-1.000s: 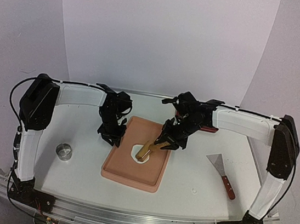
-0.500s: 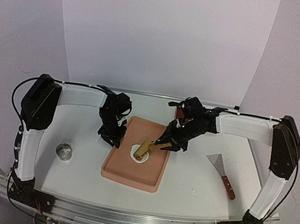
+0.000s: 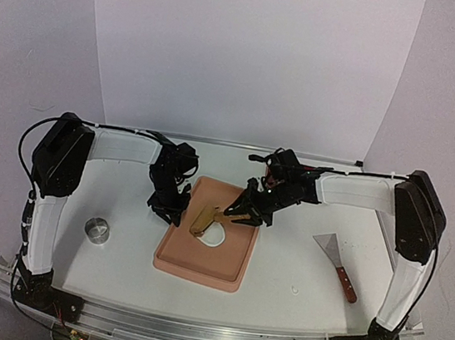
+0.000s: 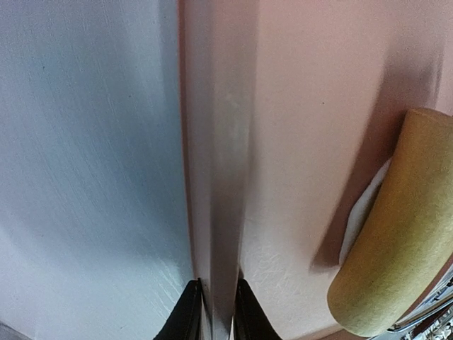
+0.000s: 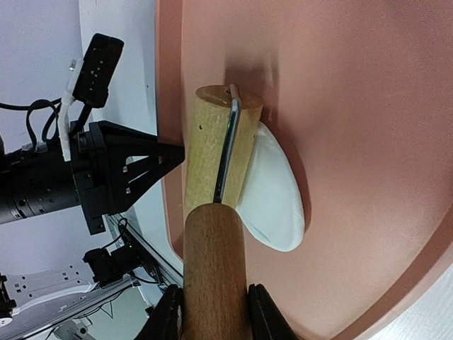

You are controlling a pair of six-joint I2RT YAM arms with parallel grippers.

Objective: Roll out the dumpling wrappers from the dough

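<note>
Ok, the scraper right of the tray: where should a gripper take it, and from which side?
Take the scraper by its wooden handle, from straight above, jaws across its width. It lies flat on the table; the metal blade looks too thin and flush to pinch, the handle thicker.

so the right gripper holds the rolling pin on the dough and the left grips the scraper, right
No: the left gripper grips the tray rim, as the left wrist view shows; the scraper lies untouched. The right gripper does hold the rolling pin on the dough.
</note>
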